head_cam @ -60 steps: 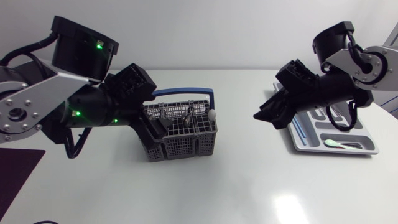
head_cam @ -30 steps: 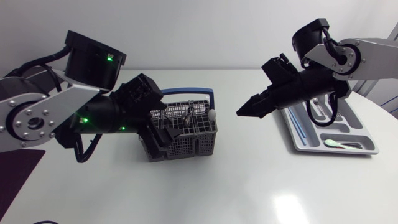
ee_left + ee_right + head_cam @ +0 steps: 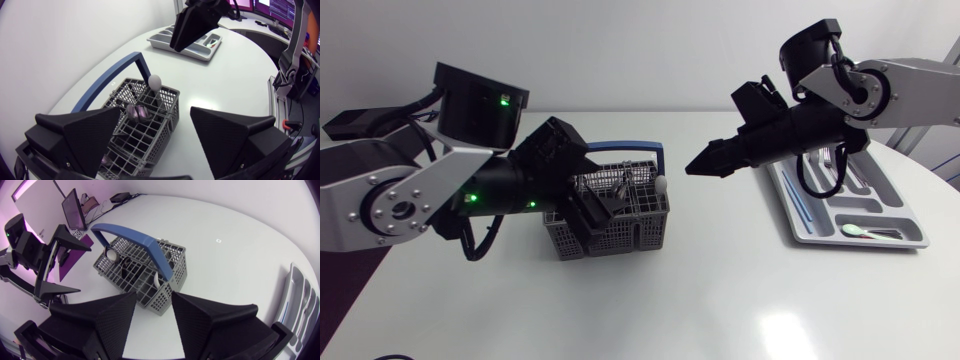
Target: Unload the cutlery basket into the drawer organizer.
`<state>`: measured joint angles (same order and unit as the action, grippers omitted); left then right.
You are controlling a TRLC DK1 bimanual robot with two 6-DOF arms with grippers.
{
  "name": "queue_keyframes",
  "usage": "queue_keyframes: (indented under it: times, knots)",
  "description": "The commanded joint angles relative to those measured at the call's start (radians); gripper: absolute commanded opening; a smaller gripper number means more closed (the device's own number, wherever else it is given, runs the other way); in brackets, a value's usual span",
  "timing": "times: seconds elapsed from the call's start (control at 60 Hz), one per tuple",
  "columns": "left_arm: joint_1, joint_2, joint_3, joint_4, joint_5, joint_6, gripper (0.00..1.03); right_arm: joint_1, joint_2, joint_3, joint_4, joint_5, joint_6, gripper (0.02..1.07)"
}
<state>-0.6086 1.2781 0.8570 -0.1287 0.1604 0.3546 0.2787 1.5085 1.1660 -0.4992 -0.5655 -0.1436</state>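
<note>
Cutlery basket [image 3: 620, 212] at spread left hand [image 3: 585, 215]; right hand [image 3: 692, 167] slightly parted, holding nothing.

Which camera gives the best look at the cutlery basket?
The right wrist view: nearly the whole basket with its blue handle shows clear. In the head and left wrist views the left gripper hides part of it.

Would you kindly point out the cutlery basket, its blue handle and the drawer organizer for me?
cutlery basket [image 3: 620, 228], head view, front mesh wall
blue handle [image 3: 125, 234], right wrist view, top bar
drawer organizer [image 3: 860, 243], head view, near rim
</note>
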Motion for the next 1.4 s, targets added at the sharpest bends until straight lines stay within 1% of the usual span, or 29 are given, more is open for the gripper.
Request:
queue_keyframes:
  times: [0.0, 0.25, 0.65, 0.967, 1.017, 1.167, 1.383]
  knots:
    - [-0.017, 0.04, -0.03, 0.012, 0.01, -0.042, 0.98, 0.014, 0.039, -0.019, 0.022, -0.007, 0.049, 0.56]
    - [-0.019, 0.083, -0.015, 0.032, 0.008, -0.105, 0.98, 0.031, 0.107, -0.014, 0.108, 0.006, 0.091, 0.56]
    - [-0.019, 0.096, -0.013, 0.04, 0.008, -0.115, 0.98, 0.077, 0.179, -0.012, 0.177, 0.044, 0.091, 0.55]
    - [-0.019, 0.096, -0.018, 0.043, 0.008, -0.12, 0.98, 0.093, 0.208, -0.011, 0.202, 0.053, 0.091, 0.55]
    - [-0.019, 0.096, -0.019, 0.043, 0.01, -0.12, 0.98, 0.094, 0.206, -0.011, 0.203, 0.058, 0.091, 0.52]
    - [-0.019, 0.093, -0.022, 0.043, 0.008, -0.121, 0.98, 0.1, 0.202, -0.02, 0.203, 0.058, 0.096, 0.52]
    - [-0.023, 0.089, -0.022, 0.043, 0.01, -0.12, 0.98, 0.106, 0.171, -0.048, 0.22, 0.084, 0.096, 0.52]
